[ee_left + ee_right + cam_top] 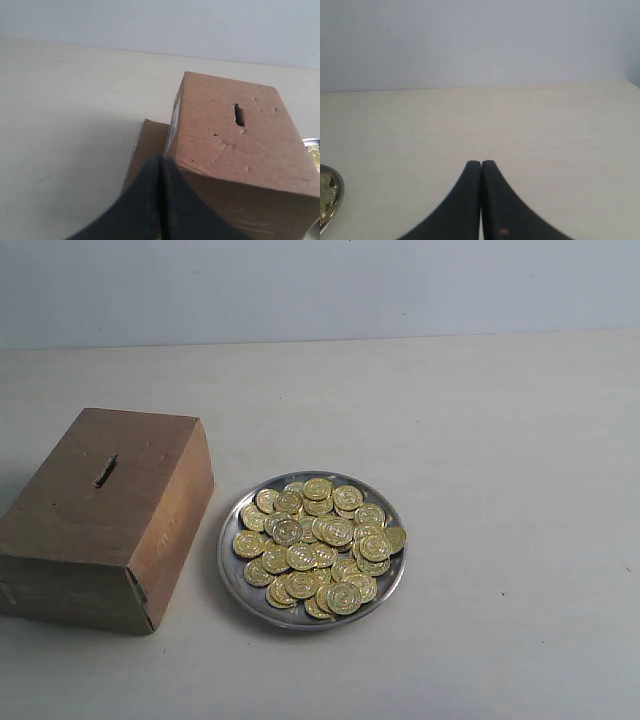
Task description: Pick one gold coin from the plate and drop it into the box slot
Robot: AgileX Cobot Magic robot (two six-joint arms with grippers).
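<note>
Black left gripper (160, 160) closed all the way, fingers (142, 200) pressed flat together along one thin seam, nothing held. Tips high above the desk, well short of the box (225, 140). Flat brown panel (150, 145) lying on the desk (500, 440) against the foot of the box, beyond those tips.

Brown box (100, 520) standing toward the desk's left edge and nearer its front edge than its back one, broad face upward, surface scuffed and pocked with small dents. Slot (105, 471) cut through that upward face: short, narrow, dark, a little ragged at the ends (239, 114).

Silver-grey plate (228, 572) just right of the box, a narrow strip of bare desk between them, roughly midway between the left and right edges. Heaped with gold coins (320, 545), overlapping in layers, one resting against the right rim.

Right gripper (481, 163) likewise fully closed, black fingers (500, 210) meeting with no gap, empty, over bare pale desk. Plate rim (341, 192) and a few coins (325, 197) just in sight beside it, well apart from the tips.
</note>
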